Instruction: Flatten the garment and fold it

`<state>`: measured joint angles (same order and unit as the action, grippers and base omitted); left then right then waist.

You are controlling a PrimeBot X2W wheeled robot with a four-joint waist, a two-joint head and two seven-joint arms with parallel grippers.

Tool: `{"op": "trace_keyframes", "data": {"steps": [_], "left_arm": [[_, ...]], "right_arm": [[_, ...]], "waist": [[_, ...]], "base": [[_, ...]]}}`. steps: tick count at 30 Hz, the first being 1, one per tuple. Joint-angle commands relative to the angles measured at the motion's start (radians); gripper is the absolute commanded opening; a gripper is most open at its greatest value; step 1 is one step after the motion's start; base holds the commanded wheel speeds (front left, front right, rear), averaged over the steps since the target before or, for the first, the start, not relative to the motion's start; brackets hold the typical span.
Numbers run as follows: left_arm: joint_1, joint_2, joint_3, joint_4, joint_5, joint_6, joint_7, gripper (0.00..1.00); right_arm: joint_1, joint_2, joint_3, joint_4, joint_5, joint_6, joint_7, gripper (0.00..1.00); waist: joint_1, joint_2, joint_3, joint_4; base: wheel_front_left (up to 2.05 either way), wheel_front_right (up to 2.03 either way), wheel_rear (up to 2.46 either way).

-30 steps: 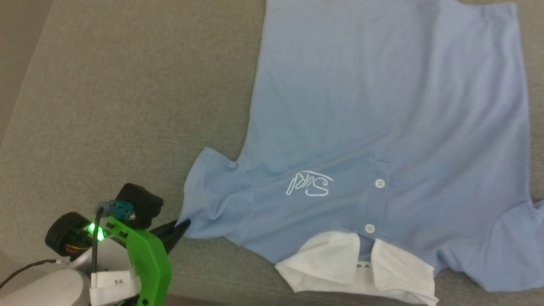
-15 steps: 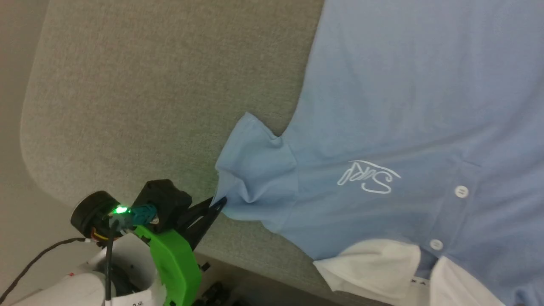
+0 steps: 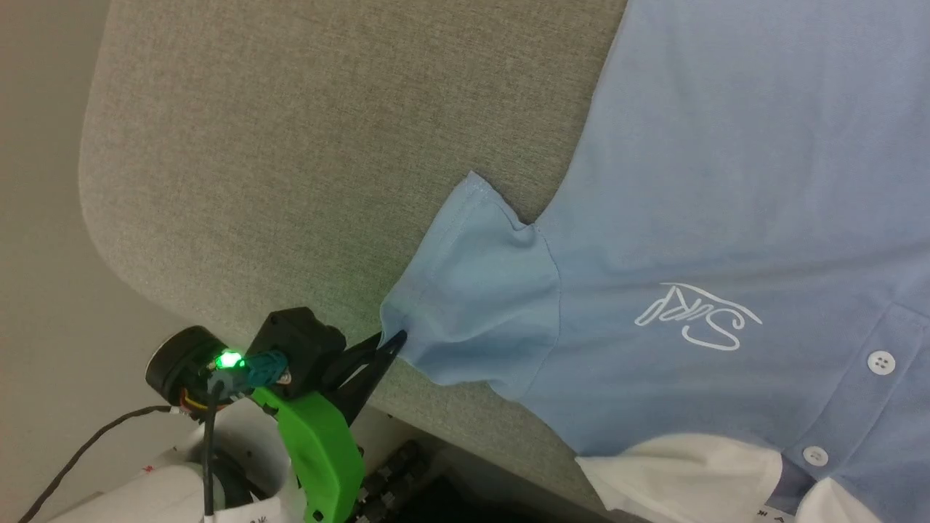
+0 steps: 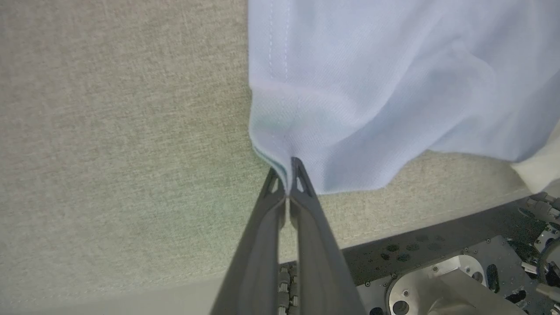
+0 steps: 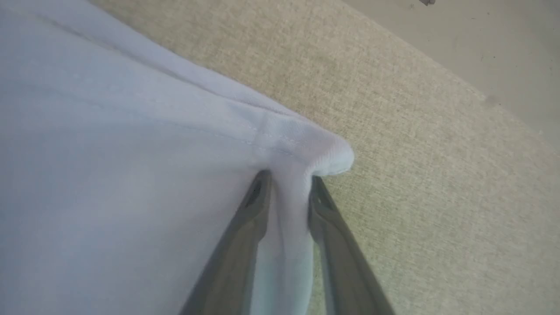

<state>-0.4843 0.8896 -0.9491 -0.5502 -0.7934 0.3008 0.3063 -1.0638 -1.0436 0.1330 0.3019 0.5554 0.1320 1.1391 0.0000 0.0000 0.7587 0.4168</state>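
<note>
The shirt [image 3: 726, 181] lies face up on the grey pad [image 3: 290, 145], collar [image 3: 676, 472] at the pad's near edge. The left gripper [image 3: 398, 338] is pinched tight on the sleeve [image 3: 479, 305] hem. The right gripper [image 5: 288, 179] is narrow, and a fold of shirt cloth fills its gap. Floor [image 3: 36, 218] borders the pad's rounded corner.

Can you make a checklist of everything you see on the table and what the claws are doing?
Surface: grey cloth-covered table, rounded corner.
Job's things: light blue polo shirt lying front up, white collar toward the robot; sleeve wrinkled.
Clutter: nothing seen.
Claws: left claw shut on the sleeve's hem; right claw straddles a fold of shirt edge, grip uncertain.
Cables: black cable by the left arm.
Surroundings: pale floor; robot's metal base.
</note>
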Motion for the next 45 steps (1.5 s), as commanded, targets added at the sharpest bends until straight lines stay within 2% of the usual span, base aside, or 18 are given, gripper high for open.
{"op": "trace_keyframes", "data": {"steps": [1, 7, 13, 17, 25, 30, 35, 40, 45], "left_arm": [[-0.012, -0.007, 0.003, 0.007, -0.002, 0.007, -0.004, 0.0], [-0.016, -0.007, 0.007, 0.032, -0.013, 0.009, 0.005, 0.0], [-0.005, -0.013, 0.021, 0.079, -0.066, 0.017, 0.017, 0.0], [-0.001, -0.012, 0.012, 0.115, -0.08, 0.009, 0.034, 0.0], [0.053, -0.014, 0.006, 0.157, -0.139, 0.03, 0.047, 0.0], [0.082, -0.019, 0.016, 0.187, -0.171, 0.047, 0.034, 0.0], [0.101, -0.032, 0.016, 0.21, -0.184, 0.061, 0.024, 0.0], [0.118, -0.046, 0.015, 0.233, -0.193, 0.071, 0.012, 0.0], [0.122, -0.054, 0.015, 0.244, -0.196, 0.077, 0.007, 0.0]], "right_arm": [[0.084, 0.029, 0.035, 0.044, 0.004, -0.001, 0.008, 0.0], [0.137, 0.031, 0.046, 0.047, 0.017, -0.001, -0.046, 0.0], [0.237, 0.041, 0.082, 0.065, 0.051, -0.001, -0.124, 0.0], [0.345, 0.035, 0.112, 0.083, 0.079, -0.001, -0.188, 0.0], [0.576, 0.048, 0.146, 0.059, 0.151, -0.001, -0.274, 0.0], [0.725, 0.058, 0.085, 0.021, 0.195, -0.001, -0.303, 0.0], [0.877, 0.069, 0.016, -0.032, 0.184, -0.001, -0.301, 0.0], [1.046, 0.114, -0.078, -0.091, 0.148, -0.001, -0.245, 0.0], [1.182, 0.193, -0.171, -0.168, 0.095, -0.001, -0.172, 0.0]], "waist": [[0.0, 0.0, -0.004, -0.004], [0.0, 0.0, -0.06, -0.045], [0.0, 0.0, -0.172, -0.113], [0.0, 0.0, -0.264, -0.158], [0.0, 0.0, -0.412, -0.253], [0.0, 0.0, -0.468, -0.289], [0.0, 0.0, -0.506, -0.313], [0.0, 0.0, -0.535, -0.324], [0.0, 0.0, -0.544, -0.328]], "base": [[0.0, 0.0, 0.0], [0.0, 0.0, 0.0], [0.0, 0.0, 0.0], [0.0, 0.0, 0.0], [0.0, 0.0, 0.0], [0.0, 0.0, 0.0], [0.0, 0.0, 0.0], [0.0, 0.0, 0.0], [0.0, 0.0, 0.0]]}}
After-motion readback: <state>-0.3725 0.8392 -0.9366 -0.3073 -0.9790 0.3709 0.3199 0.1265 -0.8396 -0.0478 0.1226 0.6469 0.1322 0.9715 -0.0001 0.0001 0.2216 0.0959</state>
